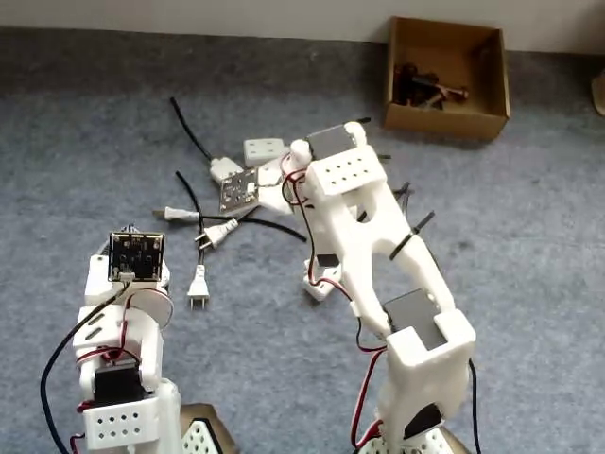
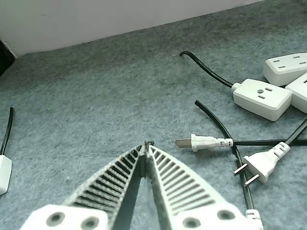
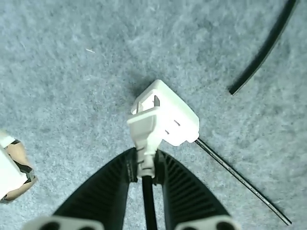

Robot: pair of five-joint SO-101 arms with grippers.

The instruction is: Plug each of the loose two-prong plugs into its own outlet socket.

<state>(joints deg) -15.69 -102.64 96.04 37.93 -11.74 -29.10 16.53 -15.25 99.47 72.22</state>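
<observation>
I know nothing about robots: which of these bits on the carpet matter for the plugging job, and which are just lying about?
Job: loose plug; second loose plug; outlet sockets; gripped plug, held in the right arm's jaws at another socket.
Lying about: cardboard box; dark odds and ends inside it.

This looks like a small robotics lab or hobbyist's test bench, not a lived-in room. The left arm (image 1: 123, 359) and right arm (image 1: 378, 246), both white printed plastic, stand side by side with red and black wiring (image 1: 364, 407) and an uncased camera board (image 1: 136, 255) exposed. The work surface is grey carpet (image 1: 529, 246) running up to a plain pale wall (image 2: 96, 19). Two-prong plugs (image 1: 198, 287) on short cords and outlet sockets (image 1: 264, 150) lie scattered on it. An open cardboard box (image 1: 440, 123) of dark odds and ends sits at the back.
</observation>
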